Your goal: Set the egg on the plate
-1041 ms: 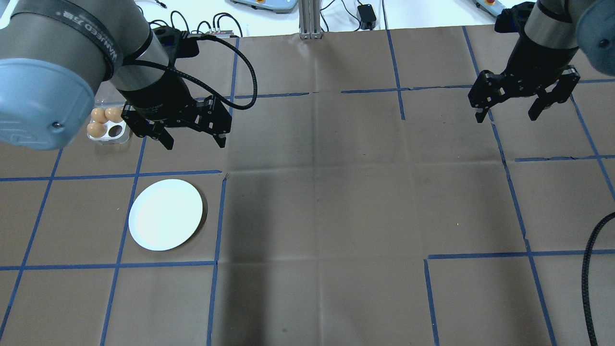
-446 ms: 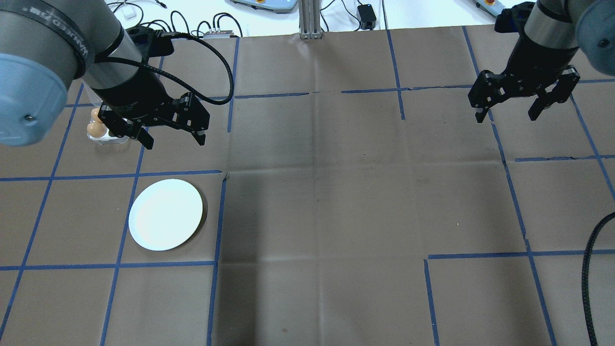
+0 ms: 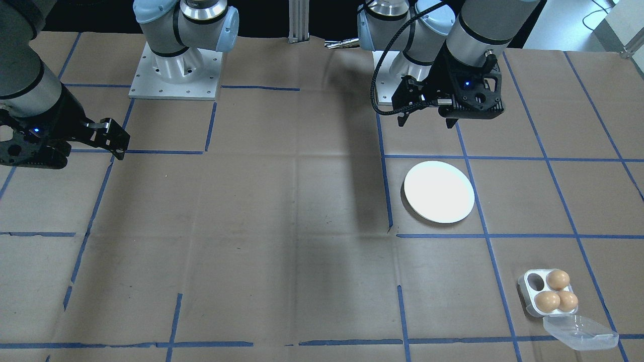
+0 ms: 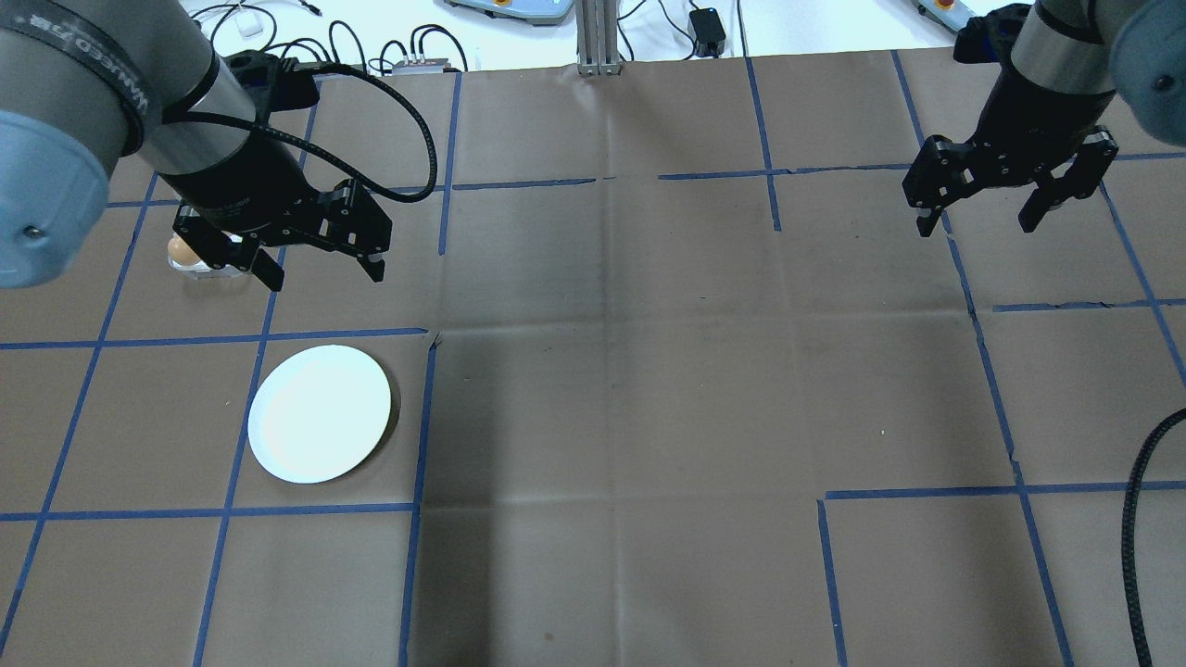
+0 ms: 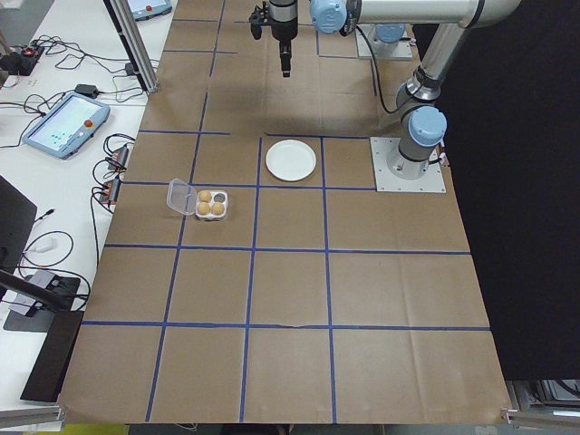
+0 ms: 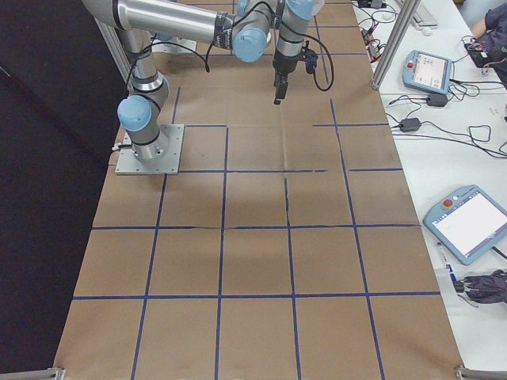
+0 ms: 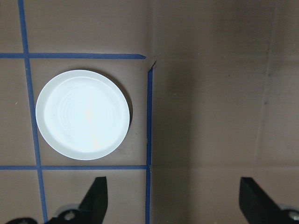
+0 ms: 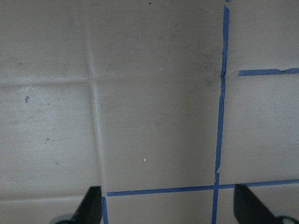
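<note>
**Operator:** What has changed over the last second?

**Me:** My left gripper (image 4: 320,257) has slid leftward across the table, toward the egg tray (image 3: 547,292). A second ago, from overhead, I could see three eggs in the tray beside my wrist. Now my arm covers most of it and only one egg (image 4: 183,250) peeks out at the left.

**Operator:** Are your fingers on anything?

**Me:** No. My left fingers (image 7: 96,198) are spread wide with nothing between them, and I am high above the paper. My wrist camera looks straight down on the plate (image 7: 83,114), which is bare.

**Operator:** Where does the egg sit, then?

**Me:** In the tray at the far left of the table, just beyond the plate's taped square. The front camera shows three eggs (image 3: 547,300) filling three cups, the fourth cup empty, and the clear lid (image 3: 580,332) hinged open alongside.

**Operator:** And your other hand?

**Me:** My right gripper (image 4: 989,220) hangs at the far right, its fingers parted too and empty, just as it was a second ago.

**Operator:** So what does the shift mean?

**Me:** I judge I am only approaching the pick. Nothing is grasped, so I must line up over one egg and descend gently, since the neighbours crowd close.
</note>
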